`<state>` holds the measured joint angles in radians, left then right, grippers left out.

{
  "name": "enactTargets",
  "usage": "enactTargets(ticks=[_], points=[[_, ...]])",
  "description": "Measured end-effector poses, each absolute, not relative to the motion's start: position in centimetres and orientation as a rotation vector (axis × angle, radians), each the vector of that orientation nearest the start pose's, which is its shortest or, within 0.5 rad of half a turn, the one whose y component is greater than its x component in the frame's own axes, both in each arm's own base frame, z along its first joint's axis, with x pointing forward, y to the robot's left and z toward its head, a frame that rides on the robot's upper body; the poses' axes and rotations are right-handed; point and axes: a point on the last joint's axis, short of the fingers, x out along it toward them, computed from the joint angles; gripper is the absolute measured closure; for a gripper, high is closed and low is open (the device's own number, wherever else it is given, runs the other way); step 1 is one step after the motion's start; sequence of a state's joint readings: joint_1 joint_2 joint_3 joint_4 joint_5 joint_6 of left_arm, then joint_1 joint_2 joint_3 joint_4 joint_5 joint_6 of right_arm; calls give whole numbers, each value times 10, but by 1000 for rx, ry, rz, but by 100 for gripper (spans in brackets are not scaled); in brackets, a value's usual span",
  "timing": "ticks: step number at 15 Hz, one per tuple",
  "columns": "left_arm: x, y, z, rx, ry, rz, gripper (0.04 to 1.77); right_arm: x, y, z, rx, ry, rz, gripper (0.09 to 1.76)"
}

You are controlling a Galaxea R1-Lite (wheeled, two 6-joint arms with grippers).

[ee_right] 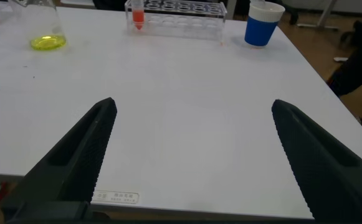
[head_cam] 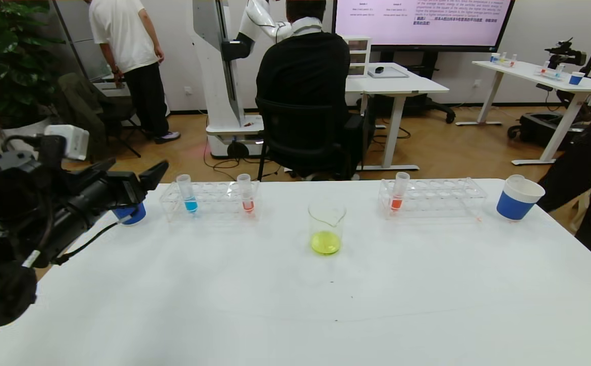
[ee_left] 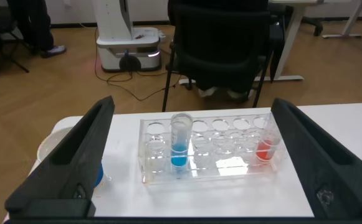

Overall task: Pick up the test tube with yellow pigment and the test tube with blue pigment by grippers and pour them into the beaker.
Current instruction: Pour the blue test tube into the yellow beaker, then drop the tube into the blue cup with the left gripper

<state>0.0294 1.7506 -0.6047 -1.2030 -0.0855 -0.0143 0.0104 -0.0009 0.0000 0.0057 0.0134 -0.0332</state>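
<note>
Test tube with blue pigment [head_cam: 190, 195]: slim clear tube, cyan liquid in the round bottom, upright in the left clear rack [head_cam: 209, 202], left of centre in head view; also centre of left wrist view [ee_left: 179, 149]. Orange-red tube [head_cam: 246, 195] in the same rack, toward its right end. Second rack [head_cam: 433, 197] right of centre, one orange-red tube [head_cam: 397, 193] at its left end. No yellow tube seen in either rack.

Beaker [head_cam: 326, 226]: small clear glass, pouring lip, yellow-green liquid pooled at the bottom, standing alone at table centre between the two racks; upper left in right wrist view [ee_right: 45, 28].

Left gripper [head_cam: 138, 175]: far left of head view, over the table's left edge, jaws spread wide, pinching nothing, touching nothing. In left wrist view [ee_left: 193, 158] black fingers [ee_left: 75, 155] frame the left rack, blue tube between them but farther off.

Right gripper [ee_right: 193, 155]: outside head view; in right wrist view jaws spread wide over bare white table [ee_right: 187, 93], empty.

Blue paper cups: one at far right [head_cam: 516, 198], one behind the left gripper [head_cam: 131, 213], partly hidden.
</note>
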Motion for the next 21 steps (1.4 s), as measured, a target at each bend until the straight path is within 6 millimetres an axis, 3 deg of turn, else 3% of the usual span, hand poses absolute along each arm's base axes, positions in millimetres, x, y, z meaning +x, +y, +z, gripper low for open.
enactTargets(ticks=[7, 10, 14, 21], points=[[322, 4, 95, -15, 26, -63, 6, -23, 0, 75, -33, 5, 23, 11], [326, 4, 73, -21, 93, -49, 6, -23, 0, 75, -34, 5, 23, 11], [339, 4, 69, -21, 79, -27, 6, -23, 0, 75, -33, 5, 23, 11], [383, -11, 66, -22, -10, -5, 6, -23, 0, 75, -33, 5, 23, 11]])
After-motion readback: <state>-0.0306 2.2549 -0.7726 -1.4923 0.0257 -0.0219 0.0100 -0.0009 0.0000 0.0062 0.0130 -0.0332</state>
